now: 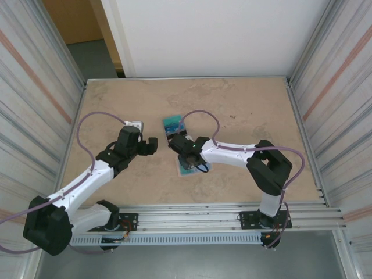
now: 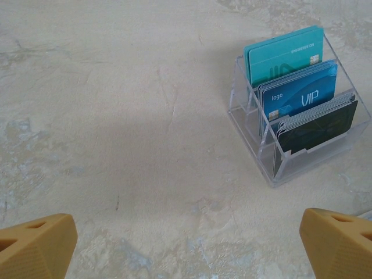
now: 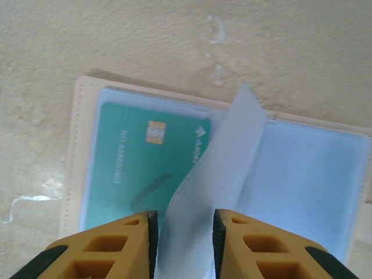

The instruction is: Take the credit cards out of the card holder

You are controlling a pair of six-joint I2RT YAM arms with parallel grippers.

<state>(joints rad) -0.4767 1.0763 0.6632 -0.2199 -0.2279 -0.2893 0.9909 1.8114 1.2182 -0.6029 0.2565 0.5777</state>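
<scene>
Card holder (image 3: 72,174) and right gripper (image 3: 184,216) meet at one thin leaf. The jaws stand narrowly apart with a clear plastic leaf (image 3: 226,151) rising between them. They straddle it, and as far as I can tell they do not pinch it. The leaf grows from the holder's spine. The holder itself lies open and flat on the table (image 3: 174,40), with a tan rim outside and pale blue inside. In its left-hand pocket a teal card (image 3: 139,168) sits chip-up under a clear window. The right-hand page looks bare.

My judgement is that the card is light, stiff and slick. Lying flush in its pocket, it offers nothing to pinch from above. The best hold is probably whichever short edge peeks out at the pocket mouth, likely on the spine side, so that it can be drawn out along its own plane. The leaf is soft and floppy, so pulling on it would bend it rather than free anything. The holder is light enough to slide or lift along with the card unless its tan rim is pinned.

Further out, the left gripper (image 2: 187,232) has its fingers wide apart and empty — free to do that pinning. It looks over bare table towards a clear rack (image 2: 273,160). The rack holds upright cards (image 2: 296,99) in teal, blue and dark rows.
</scene>
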